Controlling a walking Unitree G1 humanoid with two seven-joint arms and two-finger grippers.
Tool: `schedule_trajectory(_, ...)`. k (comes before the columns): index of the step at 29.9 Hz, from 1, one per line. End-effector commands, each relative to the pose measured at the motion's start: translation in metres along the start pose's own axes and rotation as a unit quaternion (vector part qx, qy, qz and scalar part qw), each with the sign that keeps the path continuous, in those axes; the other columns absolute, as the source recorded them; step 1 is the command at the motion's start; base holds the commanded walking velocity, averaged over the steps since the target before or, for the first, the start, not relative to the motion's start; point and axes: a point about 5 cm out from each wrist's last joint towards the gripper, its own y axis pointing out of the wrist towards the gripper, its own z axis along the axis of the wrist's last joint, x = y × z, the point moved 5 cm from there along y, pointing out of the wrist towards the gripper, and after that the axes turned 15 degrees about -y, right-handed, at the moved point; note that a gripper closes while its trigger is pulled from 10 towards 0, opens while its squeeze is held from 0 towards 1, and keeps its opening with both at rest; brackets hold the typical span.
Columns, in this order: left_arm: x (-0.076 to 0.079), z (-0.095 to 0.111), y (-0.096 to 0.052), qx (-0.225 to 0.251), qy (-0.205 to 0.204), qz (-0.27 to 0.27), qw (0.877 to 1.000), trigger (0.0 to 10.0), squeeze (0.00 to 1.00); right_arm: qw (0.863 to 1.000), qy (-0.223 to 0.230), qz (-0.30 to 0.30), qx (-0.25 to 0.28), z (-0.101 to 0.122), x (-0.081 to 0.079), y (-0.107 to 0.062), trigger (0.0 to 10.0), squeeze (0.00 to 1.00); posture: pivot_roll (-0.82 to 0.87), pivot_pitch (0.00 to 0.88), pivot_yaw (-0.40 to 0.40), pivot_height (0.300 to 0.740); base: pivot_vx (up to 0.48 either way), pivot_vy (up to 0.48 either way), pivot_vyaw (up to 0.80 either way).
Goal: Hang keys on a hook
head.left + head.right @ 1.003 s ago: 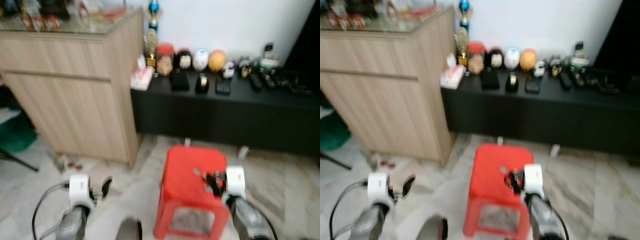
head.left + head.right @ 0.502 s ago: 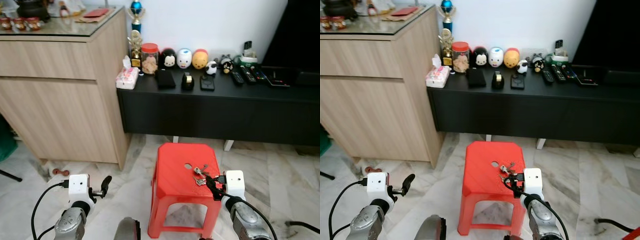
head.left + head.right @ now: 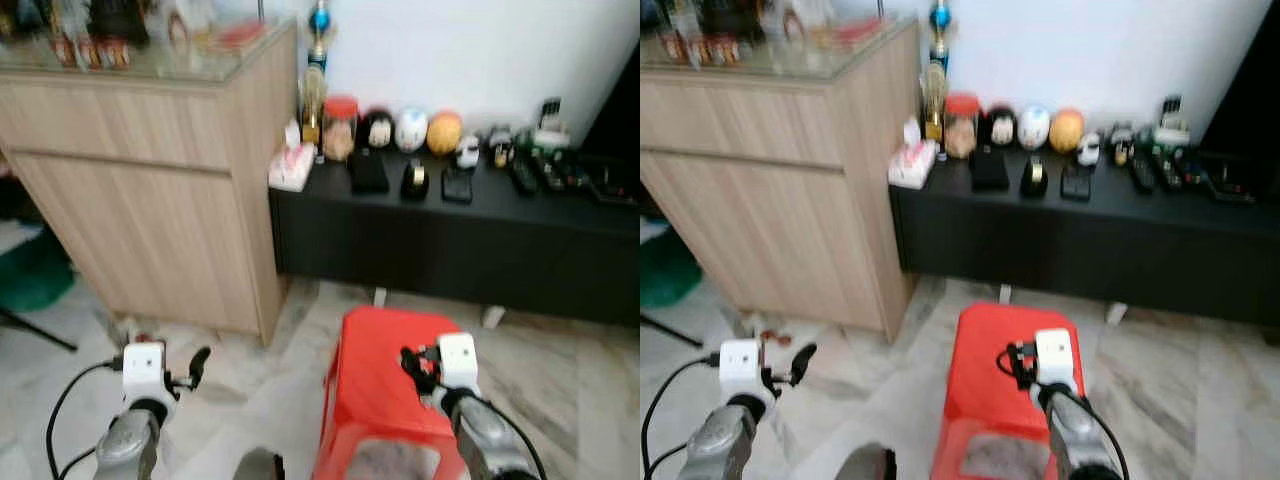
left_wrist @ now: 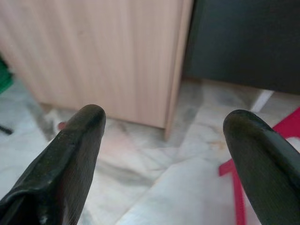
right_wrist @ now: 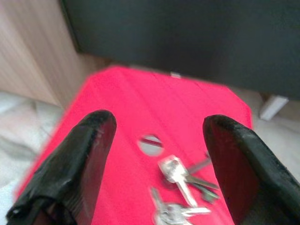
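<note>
A bunch of silver keys point(image 5: 180, 187) lies flat on the top of a red plastic stool point(image 3: 375, 375), beside a small hole in the seat. My right gripper point(image 3: 412, 365) hovers open just above the stool's right side. In the right wrist view its two black fingers point(image 5: 77, 164) stand wide apart, and the keys lie below and between them, untouched. In the blurred head views the gripper covers the keys. My left gripper point(image 3: 197, 362) is open and holds nothing, high over the marble floor left of the stool, facing the wooden cabinet point(image 4: 117, 51).
A tall wooden cabinet point(image 3: 150, 190) with a glass top stands at the left. Behind the stool runs a low black console point(image 3: 450, 240) carrying a jar, figurines and remotes. A green object point(image 3: 35, 275) lies far left. A small red thing point(image 3: 140, 338) sits on the floor by the cabinet.
The whole picture has shifted right and blurred, so the camera moved. My right gripper now sits further in over the stool top, above the keys. The keys have not moved.
</note>
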Motion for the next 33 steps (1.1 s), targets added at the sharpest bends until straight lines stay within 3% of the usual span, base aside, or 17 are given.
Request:
schedule_trajectory(1,-0.001,0.002,0.001,-0.001,0.005,-0.001,1.000,10.0,0.00,1.000,0.000,0.001,0.006,0.005,-0.001,0.002,10.0,0.00,0.13,0.000,-0.034,0.642,0.326,0.000,0.00)
schedule_trajectory(14,0.001,0.001,0.000,-0.002,0.009,-0.004,1.000,10.0,0.00,1.000,0.011,-0.010,-0.010,-0.001,0.003,0.001,10.0,0.00,0.12,0.000,-0.033,0.642,0.074,0.000,0.11)
schedule_trajectory(20,0.003,0.004,-0.004,0.008,0.014,-0.016,1.000,10.0,0.00,0.999,0.006,-0.007,-0.036,-0.004,0.002,0.004,10.0,0.00,0.12,0.073,-0.033,0.642,0.000,0.000,0.00)
schedule_trajectory(25,0.008,0.010,-0.011,0.026,0.022,-0.030,0.999,10.0,0.00,0.998,0.002,0.024,-0.060,-0.006,-0.011,0.006,10.0,0.00,0.14,0.140,-0.038,0.642,0.000,0.000,0.00)
schedule_trajectory(33,0.023,0.037,-0.017,0.071,0.026,-0.052,0.996,10.0,0.00,0.998,0.003,0.055,-0.042,0.009,-0.030,0.013,10.0,0.00,0.18,0.248,-0.062,0.642,0.000,0.000,0.00)
